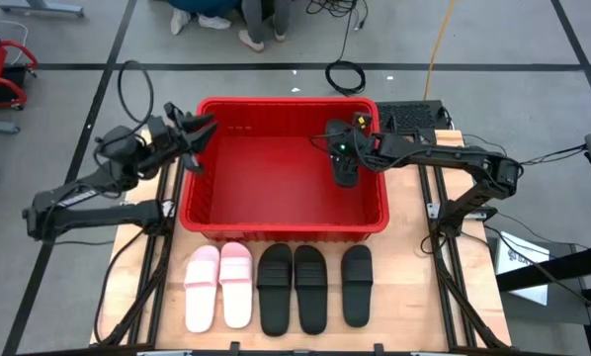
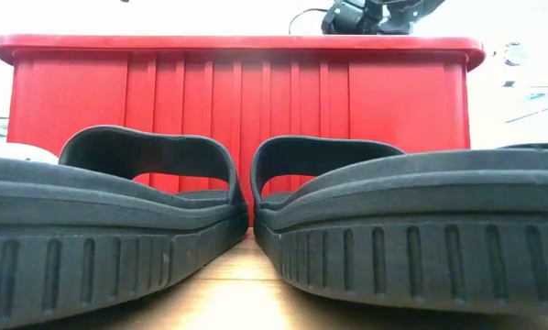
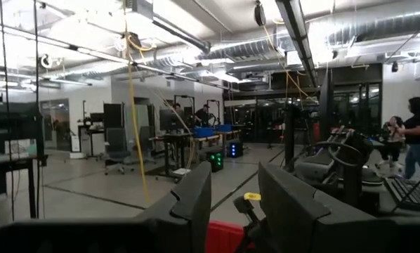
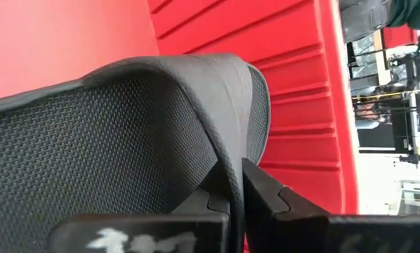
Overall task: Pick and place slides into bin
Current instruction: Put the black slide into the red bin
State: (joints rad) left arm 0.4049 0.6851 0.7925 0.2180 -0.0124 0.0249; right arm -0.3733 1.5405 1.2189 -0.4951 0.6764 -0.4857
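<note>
The red bin (image 1: 202, 222) stands at the middle of the table. My right gripper (image 1: 343, 156) reaches into its right part, shut on a black slide (image 1: 346, 174); its wrist view shows the slide's strap (image 4: 161, 126) filling the picture against the bin's red wall (image 4: 301, 84). My left gripper (image 1: 199, 138) hovers over the bin's left rim, open with nothing between its fingers (image 3: 189, 204). Two pink slides (image 1: 219, 285) and three black slides (image 1: 307, 287) lie side by side, soles down, on the table in front of the bin. My right gripper pinches the black slide's strap at its edge (image 4: 227, 165) between its two fingers. The fingers come slanting down from the table's right side. The slide hangs below them inside the bin; whether its lower end touches the bin's floor I cannot tell.
In the low view two black slides (image 2: 118, 220) fill the foreground before the bin's near wall (image 2: 237, 92). The wooden table (image 1: 404, 297) has bare room at right of the row. Cables (image 1: 347, 75) lie on the floor behind; people stand in the room beyond.
</note>
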